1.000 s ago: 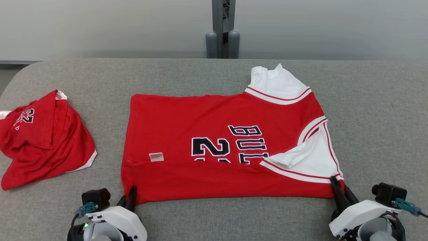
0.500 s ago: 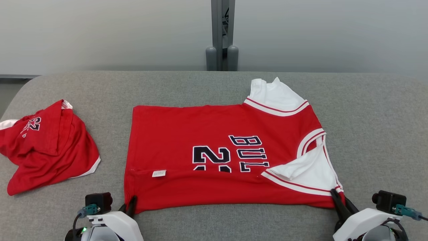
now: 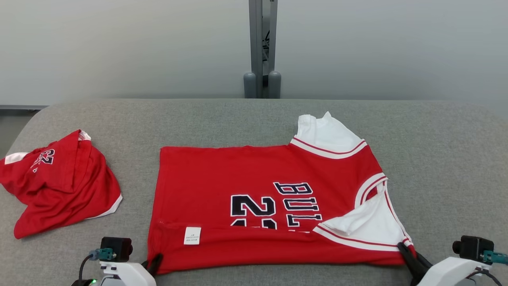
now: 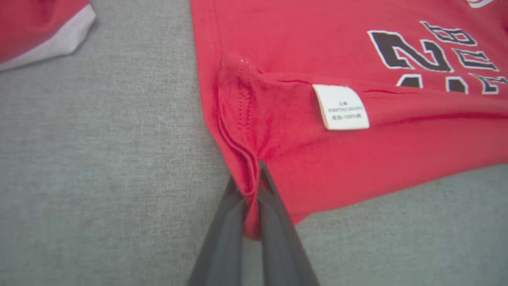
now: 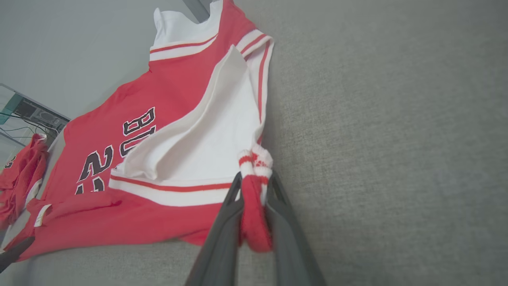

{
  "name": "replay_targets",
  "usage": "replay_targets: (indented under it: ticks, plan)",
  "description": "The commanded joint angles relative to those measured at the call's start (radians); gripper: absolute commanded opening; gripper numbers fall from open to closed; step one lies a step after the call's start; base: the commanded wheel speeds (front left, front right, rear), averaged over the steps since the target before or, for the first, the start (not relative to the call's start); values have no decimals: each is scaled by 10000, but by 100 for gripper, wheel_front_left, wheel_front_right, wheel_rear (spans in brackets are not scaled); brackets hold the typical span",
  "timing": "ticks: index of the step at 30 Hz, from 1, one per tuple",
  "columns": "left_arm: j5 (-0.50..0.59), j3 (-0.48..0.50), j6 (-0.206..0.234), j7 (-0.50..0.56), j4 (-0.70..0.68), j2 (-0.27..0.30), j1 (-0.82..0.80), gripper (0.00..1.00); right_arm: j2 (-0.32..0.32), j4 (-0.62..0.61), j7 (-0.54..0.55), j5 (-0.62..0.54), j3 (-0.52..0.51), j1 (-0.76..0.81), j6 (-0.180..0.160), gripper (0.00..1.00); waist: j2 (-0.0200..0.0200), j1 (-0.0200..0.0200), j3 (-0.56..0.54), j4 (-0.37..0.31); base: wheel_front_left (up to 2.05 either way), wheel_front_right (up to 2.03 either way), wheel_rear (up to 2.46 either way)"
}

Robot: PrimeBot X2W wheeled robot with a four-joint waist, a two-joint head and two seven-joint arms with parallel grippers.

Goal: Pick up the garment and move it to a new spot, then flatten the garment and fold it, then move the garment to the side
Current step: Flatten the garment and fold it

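Red jersey (image 3: 258, 190) spread on table (image 3: 448, 167), near edge folded over. The left gripper (image 4: 254, 178) pinches its hem corner, right gripper (image 5: 256, 178) its shoulder corner. Crumpled red garment (image 3: 59, 182) lies well apart at left; post (image 3: 262, 47) behind. Fold and white sleeve (image 3: 369, 226) hide part of the lettering (image 3: 297, 202)

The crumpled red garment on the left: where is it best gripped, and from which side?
On the crumpled red garment, likely the pointed fold at its far end, from above: it seems to stand up off the grey surface, while the white-trimmed hem lies flat.
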Motion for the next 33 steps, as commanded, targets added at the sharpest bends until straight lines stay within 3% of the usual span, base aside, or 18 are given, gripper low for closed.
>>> replay_targets:
  ticks: [1, 13, 18, 24, 25, 26, 27, 28, 33]
  plan:
    - [-55, 10, 10, 59, -20, 179, 134, 0, -145, -50, 61, 68, -28, 128, -2, 0, 0, 0, -20, 14, 0, 0, 0]
    - [-1099, -285, 77, 2313, -3433, 1879, 1578, 0, -554, -1945, 2679, 1062, -773, 1710, -2, 0, 0, 0, -153, 136, 0, 0, 0]
    - [-1308, -212, 416, 2884, -4636, 2259, 2104, 0, -503, -2521, 3810, 951, -1285, 2365, -2, 0, 0, 0, -102, 136, 0, 0, 0]
    - [-1496, -259, 731, 3322, -5444, 2400, 2502, 0, -9, -3248, 4727, 532, -2169, 2987, 0, 0, 0, 0, -37, 87, 0, 0, 0]
    - [-1500, -267, 792, 3397, -5526, 2420, 2547, 0, 98, -3307, 4837, 407, -2378, 3063, 0, 26, 0, 0, -41, 72, 0, 0, 0]
    - [-1534, -240, 886, 3492, -5566, 2427, 2613, 0, 206, -3334, 4981, 287, -2565, 3102, 0, 100, 0, 0, -50, 61, 0, 0, 0]
    - [-1569, -223, 1005, 3596, -5594, 2442, 2685, 55, 340, -3363, 5132, 162, -2728, 3137, 0, 100, 0, 0, -62, 50, 0, 0, 0]
    - [-1558, -223, 1118, 3719, -5626, 2472, 2723, 100, 479, -3450, 5270, 27, -2888, 3158, 2, 100, 0, 0, -75, 38, 0, 0, 0]
    - [-1630, -139, 1413, 4044, -5920, 2704, 2839, 100, 1063, -3950, 5552, -656, -4027, 3155, 2, 100, 0, 0, -105, -8, 0, 0, 0]
